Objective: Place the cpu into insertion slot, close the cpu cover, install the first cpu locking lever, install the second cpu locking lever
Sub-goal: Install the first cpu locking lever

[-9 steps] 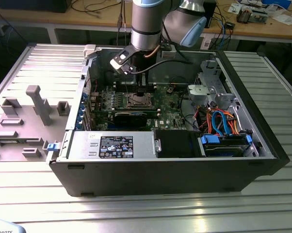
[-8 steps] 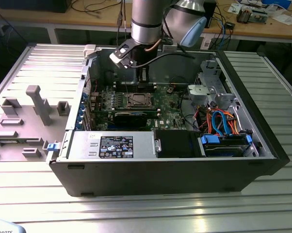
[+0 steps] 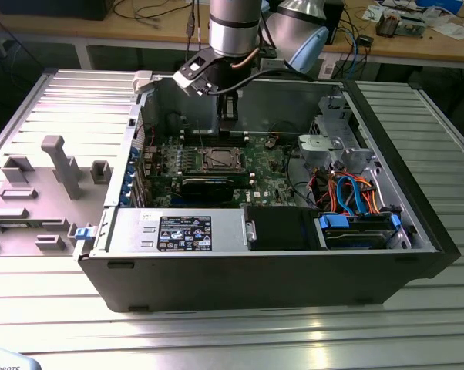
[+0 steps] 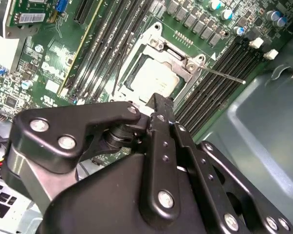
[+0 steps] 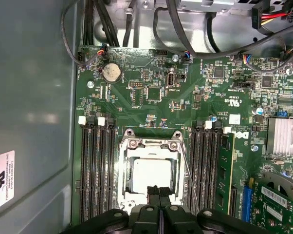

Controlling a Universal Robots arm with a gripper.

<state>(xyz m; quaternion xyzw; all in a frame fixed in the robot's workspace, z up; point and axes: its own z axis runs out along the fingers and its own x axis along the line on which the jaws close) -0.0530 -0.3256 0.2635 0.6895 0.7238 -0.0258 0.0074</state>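
The cpu (image 5: 149, 175) lies flat in the insertion slot (image 3: 220, 159) on the green motherboard (image 5: 137, 105), its dull silver top showing through the window of the cpu cover (image 5: 151, 155). The cover frame lies down flat around the chip, also in the second wrist view (image 4: 178, 57). A thin wire locking lever (image 5: 188, 175) runs along one side of the socket, and its free end (image 4: 227, 77) sticks out over the memory slots. My gripper (image 5: 159, 191) hangs just above the socket's edge, fingers shut together with nothing between them. It hovers over the board in the exterior view (image 3: 229, 116).
Long black memory slots (image 5: 95, 165) flank the socket on both sides. A grey case wall (image 5: 32, 97) stands close by. Cables (image 5: 185, 29) loop past the board's edge. Drive bays with blue and orange cables (image 3: 355, 196) fill the exterior view's right.
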